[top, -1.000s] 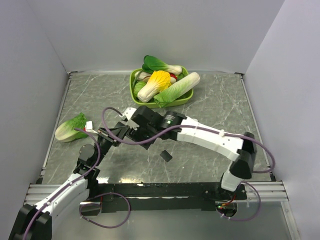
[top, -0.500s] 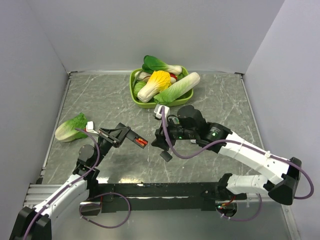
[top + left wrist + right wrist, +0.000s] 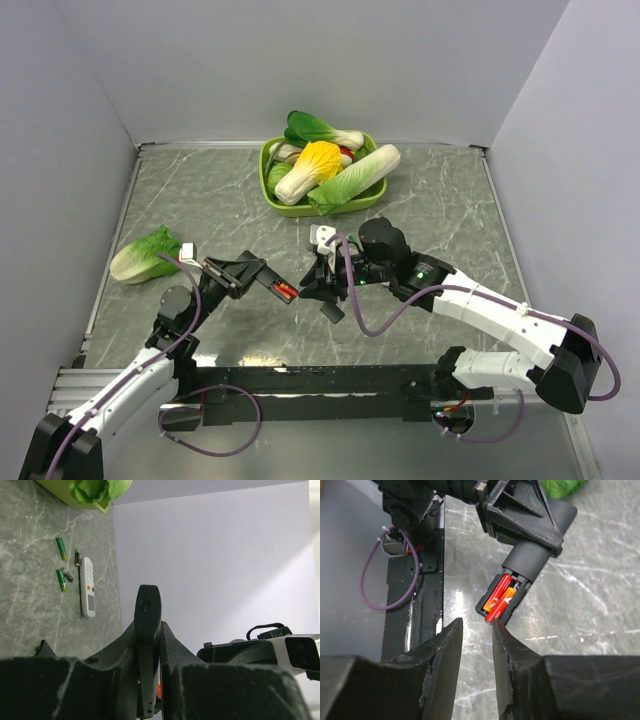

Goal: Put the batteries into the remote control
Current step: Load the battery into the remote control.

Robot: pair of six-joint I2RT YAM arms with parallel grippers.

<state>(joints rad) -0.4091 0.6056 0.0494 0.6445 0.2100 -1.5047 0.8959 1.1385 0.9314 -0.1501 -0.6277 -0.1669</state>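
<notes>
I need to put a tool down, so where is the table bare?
Bare: far-left corner, between the cabbage and the bowl. Crowded: mid-table, where the left gripper holds the remote and the right gripper hovers at its end.

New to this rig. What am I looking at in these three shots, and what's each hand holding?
Two robot arms sit bolted at the near edge of the table. The wide shot comes from a fixed camera above; the other two come from cameras on each wrist. The left hand clamps a black remote control, battery bay open, with red-orange batteries inside. The right hand, open and empty, hovers at that bay. On the table: a green basket of vegetables, a loose leafy vegetable, a small black cover piece, a white remote and spare green batteries.
</notes>
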